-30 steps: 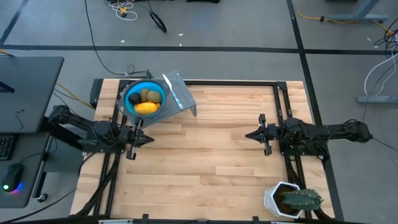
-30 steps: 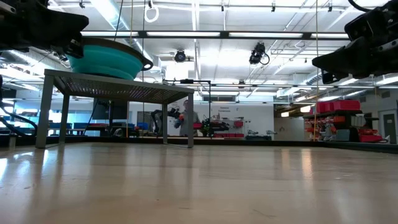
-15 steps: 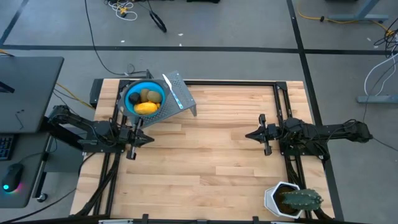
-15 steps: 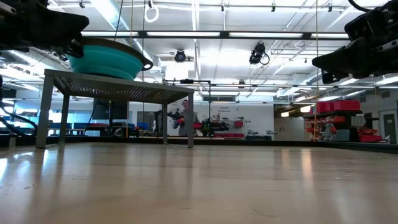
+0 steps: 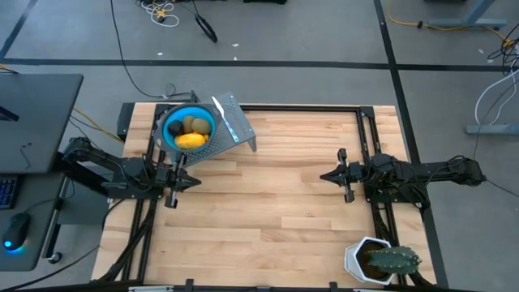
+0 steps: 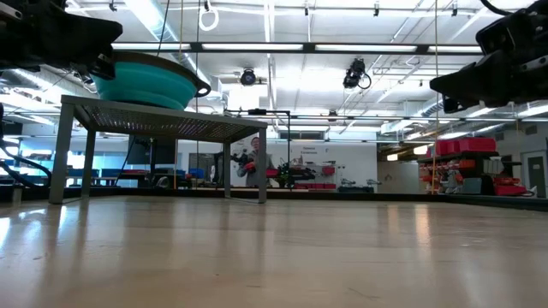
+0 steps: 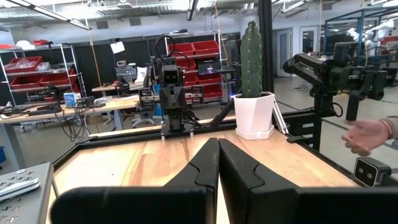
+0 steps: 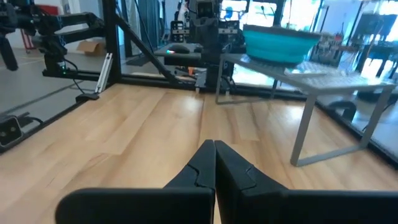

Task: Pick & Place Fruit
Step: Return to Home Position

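- Left gripper: fingers pressed together, holding nothing. It is parked over the table's left side, just in front of the shelf.
- Right gripper: fingers likewise together and empty. It is parked over the right side, well apart from the shelf.
- Fruit location: all visible pieces lie inside the blue strainer bowl, which stands on the shelf.
- Count in bowl: one yellow oblong fruit, two olive-brown kiwis, one black plum. Small orange-red pieces cannot be confirmed from above and are possibly hidden beneath.
- Other counts: one white knife on the shelf beside the bowl, and one potted cactus at the table corner on the right arm's side.
- Risk: the left arm sits close to the shelf. A swing toward it could knock a leg and tip the bowl.
- Risk: a person's hand shows beyond the table edge. Arm motion there could strike it.
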`<state>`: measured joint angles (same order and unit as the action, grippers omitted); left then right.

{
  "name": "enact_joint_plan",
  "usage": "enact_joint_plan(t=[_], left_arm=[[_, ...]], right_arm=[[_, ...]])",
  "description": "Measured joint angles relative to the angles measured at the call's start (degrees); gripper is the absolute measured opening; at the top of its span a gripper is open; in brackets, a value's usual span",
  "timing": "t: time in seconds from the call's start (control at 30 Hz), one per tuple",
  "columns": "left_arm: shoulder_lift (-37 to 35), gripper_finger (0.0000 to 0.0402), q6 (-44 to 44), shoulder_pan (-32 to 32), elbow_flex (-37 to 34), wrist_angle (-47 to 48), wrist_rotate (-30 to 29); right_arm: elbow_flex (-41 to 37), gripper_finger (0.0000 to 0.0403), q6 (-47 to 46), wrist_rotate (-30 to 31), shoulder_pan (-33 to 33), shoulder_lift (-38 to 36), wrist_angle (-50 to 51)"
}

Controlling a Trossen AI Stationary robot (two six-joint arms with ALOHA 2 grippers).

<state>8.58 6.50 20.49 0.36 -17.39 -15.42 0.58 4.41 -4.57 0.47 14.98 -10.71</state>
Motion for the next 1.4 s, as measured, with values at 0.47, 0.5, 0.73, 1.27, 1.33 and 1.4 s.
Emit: enact_joint_plan(t=[0.47,0.5,0.73,1.27,1.33,1.4], left_arm=[[0.0,0.0016,0.0,0.0,0.0,0.0,0.0],[0.0,0.0016,0.0,0.0,0.0,0.0,0.0],[0.0,0.0016,0.0,0.0,0.0,0.0,0.0],[0.0,0.0016,0.0,0.0,0.0,0.0,0.0],[0.0,0.0016,0.0,0.0,0.0,0.0,0.0],[0.0,0.0016,0.0,0.0,0.0,0.0,0.0]], right_arm=[[0.0,0.0001,1.9,0.0,0.0,0.0,-0.3],[0.0,0.0001,1.9,0.0,0.0,0.0,-0.3],[0.0,0.0001,1.9,0.0,0.0,0.0,-0.3],[0.0,0.0001,1.9,0.0,0.0,0.0,-0.3],[0.0,0.0001,1.9,0.0,0.0,0.0,-0.3],[0.0,0.0001,1.9,0.0,0.0,0.0,-0.3]])
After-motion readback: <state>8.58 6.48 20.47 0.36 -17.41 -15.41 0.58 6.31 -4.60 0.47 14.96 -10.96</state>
